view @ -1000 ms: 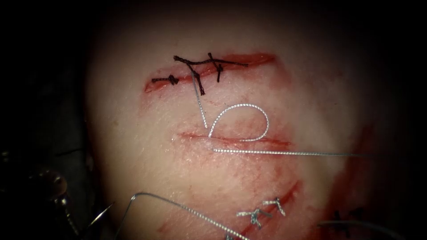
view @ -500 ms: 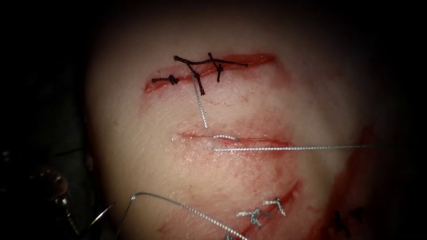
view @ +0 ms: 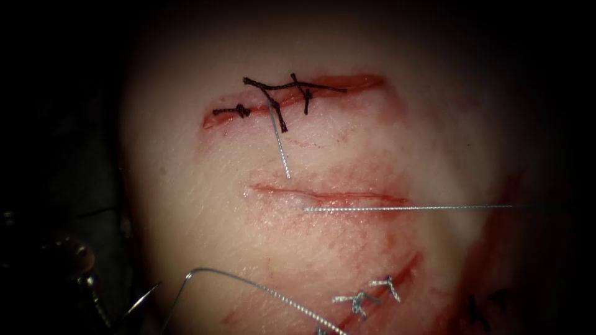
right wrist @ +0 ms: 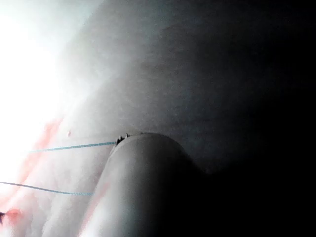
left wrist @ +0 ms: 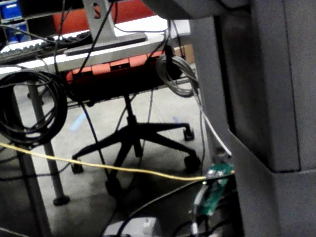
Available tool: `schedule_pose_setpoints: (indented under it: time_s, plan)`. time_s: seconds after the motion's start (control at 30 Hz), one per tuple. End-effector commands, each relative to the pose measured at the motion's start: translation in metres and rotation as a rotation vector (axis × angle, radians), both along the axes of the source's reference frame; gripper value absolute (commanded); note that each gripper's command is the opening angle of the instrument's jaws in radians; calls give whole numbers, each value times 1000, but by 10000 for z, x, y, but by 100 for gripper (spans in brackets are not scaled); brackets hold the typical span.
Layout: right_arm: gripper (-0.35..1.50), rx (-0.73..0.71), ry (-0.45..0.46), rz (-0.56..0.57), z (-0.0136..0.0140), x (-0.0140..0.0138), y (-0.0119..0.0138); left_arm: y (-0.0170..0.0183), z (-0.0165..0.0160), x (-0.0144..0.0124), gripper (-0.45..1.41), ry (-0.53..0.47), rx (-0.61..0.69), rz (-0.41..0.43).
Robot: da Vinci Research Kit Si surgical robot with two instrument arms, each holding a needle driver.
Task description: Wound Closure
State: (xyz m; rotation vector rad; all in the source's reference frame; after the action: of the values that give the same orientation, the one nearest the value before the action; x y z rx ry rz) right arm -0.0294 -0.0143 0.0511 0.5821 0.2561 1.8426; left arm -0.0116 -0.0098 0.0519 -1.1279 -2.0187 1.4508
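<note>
The tissue (view: 205, 205) carries a middle cut (view: 347, 197). A silvery thread (view: 410, 208) comes out of the tissue just below this cut and runs taut and straight off to the right. In the right wrist view the same thread (right wrist: 74, 146) ends at my right tool (right wrist: 120, 141), whose jaws are shut on it. A short thread tail (view: 280, 149) lies above the cut. More thread (view: 248, 286) arcs across the tissue's lower left. A thin pointed glint (view: 144, 296) beside it may be the needle; it lies outside the tissue.
An upper cut (view: 360, 81) holds dark stitches (view: 273, 93). A lower cut (view: 403, 267) holds silver knots (view: 366, 296). Red fluid smears the tissue around the cuts. A metal pin (view: 81, 260) sits at the dark lower left. The left wrist view has a chair (left wrist: 133, 138) and cables.
The thread loop that stood above the middle cut has been pulled down and away to the right. The thread now runs straight and taut.
</note>
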Motion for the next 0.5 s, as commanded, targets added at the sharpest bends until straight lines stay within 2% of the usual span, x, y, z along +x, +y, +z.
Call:
schedule_pose_setpoints:
  time_s: [0.03,0.2,0.5]
  plan:
    - [-35,-4,-1,-2,4,10,-3,-3,5,-5,-45,0,1,0]
    - [-35,-1,-4,-11,0,14,-3,-3,5,-5,-45,0,1,0]
    - [-35,0,-5,-7,-6,-10,-1,-3,5,-5,-45,0,1,0]
